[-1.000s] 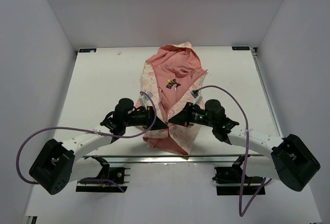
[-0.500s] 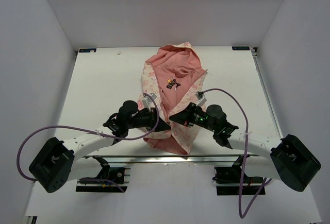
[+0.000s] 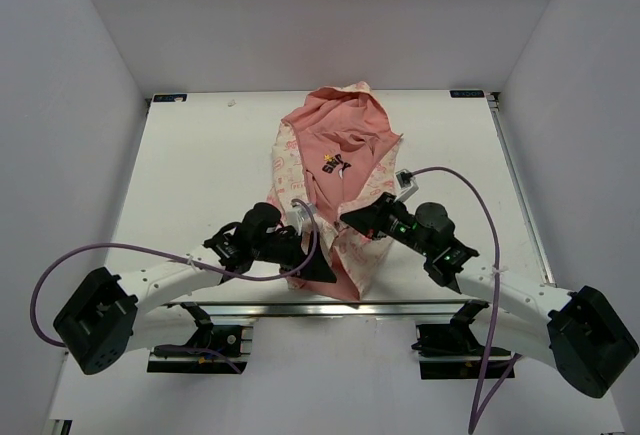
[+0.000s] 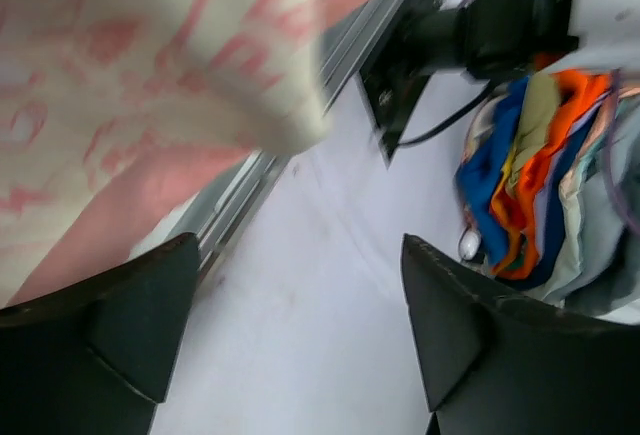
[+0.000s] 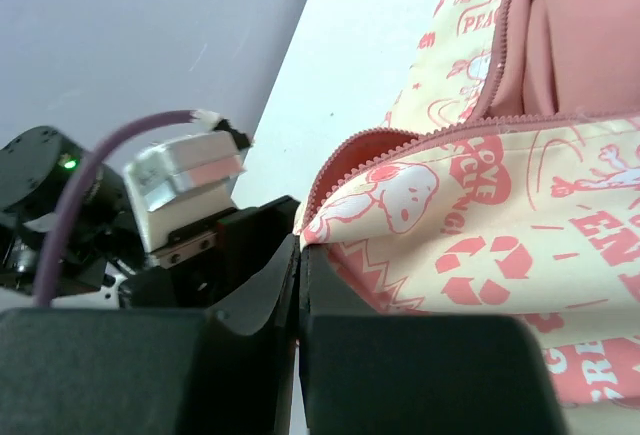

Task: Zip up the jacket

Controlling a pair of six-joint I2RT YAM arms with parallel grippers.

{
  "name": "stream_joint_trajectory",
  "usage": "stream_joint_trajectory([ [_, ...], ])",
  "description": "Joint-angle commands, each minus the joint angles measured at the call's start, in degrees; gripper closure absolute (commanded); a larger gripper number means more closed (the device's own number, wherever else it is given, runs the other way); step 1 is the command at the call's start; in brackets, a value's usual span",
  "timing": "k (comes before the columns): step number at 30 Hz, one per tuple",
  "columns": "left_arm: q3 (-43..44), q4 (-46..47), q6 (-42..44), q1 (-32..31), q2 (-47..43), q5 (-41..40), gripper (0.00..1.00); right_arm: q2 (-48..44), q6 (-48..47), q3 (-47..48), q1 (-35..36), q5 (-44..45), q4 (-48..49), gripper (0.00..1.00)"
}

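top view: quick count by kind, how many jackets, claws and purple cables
jacket: 1
claws: 2 (left claw, right claw)
purple cables: 2, one on each arm
total: 5

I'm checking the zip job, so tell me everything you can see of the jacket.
The jacket is a small hooded one, cream fabric printed in pink, salmon lining with a dark logo, pink zipper teeth along the edges. It lies unzipped and rumpled on the table, hood far, hem at the near edge. The right fingers pinch a front edge at its corner; the left fingers stand open by the hem, holding nothing.
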Motion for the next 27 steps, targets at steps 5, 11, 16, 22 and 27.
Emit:
stream_joint_trajectory([
  [5,3.5,-12.3,3.8,1.4,-3.9,0.0,0.02,-0.9,0.2,-3.1,0.0,-4.3,3.0,1.00],
  [11,1.8,-8.8,1.6,5.7,-4.2,1.5,0.02,-2.7,0.5,-3.6,0.0,-4.8,1.6,1.00],
  [16,1.2,2.8,-1.8,7.7,0.2,6.2,0.02,-2.2,1.2,-3.3,0.0,-6.4,1.3,1.00],
  [22,2.4,15.8,-6.4,8.2,7.7,12.3,0.09,-1.0,1.5,-3.3,0.0,-7.0,2.0,1.00],
  [27,3.0,20.4,-7.7,8.2,10.1,13.9,0.26,0.3,1.8,-3.1,0.1,-7.6,3.1,1.00],
])
